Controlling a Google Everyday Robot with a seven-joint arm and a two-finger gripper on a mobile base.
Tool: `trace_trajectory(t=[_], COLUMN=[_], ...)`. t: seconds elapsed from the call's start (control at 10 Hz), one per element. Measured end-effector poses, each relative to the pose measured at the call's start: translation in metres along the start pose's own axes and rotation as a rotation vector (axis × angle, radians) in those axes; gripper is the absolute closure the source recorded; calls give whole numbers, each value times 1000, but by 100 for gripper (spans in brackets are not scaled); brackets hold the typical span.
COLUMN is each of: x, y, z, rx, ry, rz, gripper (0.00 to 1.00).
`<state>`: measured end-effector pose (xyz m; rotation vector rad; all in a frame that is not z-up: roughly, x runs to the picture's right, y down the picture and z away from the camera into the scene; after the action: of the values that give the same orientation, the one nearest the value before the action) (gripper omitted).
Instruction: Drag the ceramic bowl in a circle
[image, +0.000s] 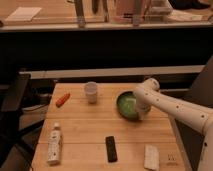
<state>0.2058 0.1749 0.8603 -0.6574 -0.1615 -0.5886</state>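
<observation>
Contact stage of the circular drag, as I judged it from the remote station: the gripper (142, 115) sat low at the rim of the ceramic bowl (127, 104), at the end of the white arm (175, 107). The bowl lay immediately to the gripper's left in the view, resting on the wooden table (85, 125). The next move, in my estimate, called for a steady curved pull that kept the bowl flat and sliding. It also had to stay off the white cup (91, 92), well to the gripper's left and slightly beyond it. The wrist covered the gripper's tip, which was closed, so I could not tell whether it was pinching the rim. The bowl's edge nearest the gripper was hidden as well, and the arm was cut off by the picture's edge. Nearer than the gripper lay a dark bar-shaped object (111, 148) that I could not identify.
</observation>
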Motion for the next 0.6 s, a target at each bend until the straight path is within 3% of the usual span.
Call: trace_trajectory(t=[0.3, 0.6], x=[-9, -31], y=[-1, 11], z=[-2, -5], rx=[7, 11], ry=[1, -5], rz=[-30, -98], gripper=[99, 99])
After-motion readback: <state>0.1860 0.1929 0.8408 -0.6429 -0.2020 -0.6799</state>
